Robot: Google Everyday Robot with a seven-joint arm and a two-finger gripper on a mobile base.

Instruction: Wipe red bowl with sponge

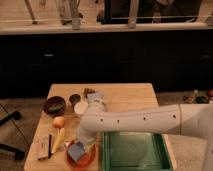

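The red bowl (85, 161) sits at the front left of the wooden table (130, 100), just left of the green tray. The pale blue-grey sponge (75, 150) lies tilted inside the bowl, against its left half. My white arm reaches in from the right and bends down over the bowl. My gripper (81, 144) is right above the bowl, shut on the sponge and pressing it into the bowl. The arm's end hides the bowl's far rim.
A green tray (134, 150) stands right of the bowl. A dark brown bowl (54, 105), a white cup (80, 108), an orange fruit (59, 121), a yellow object (58, 139) and a black utensil (49, 146) lie on the left. A dark counter runs behind.
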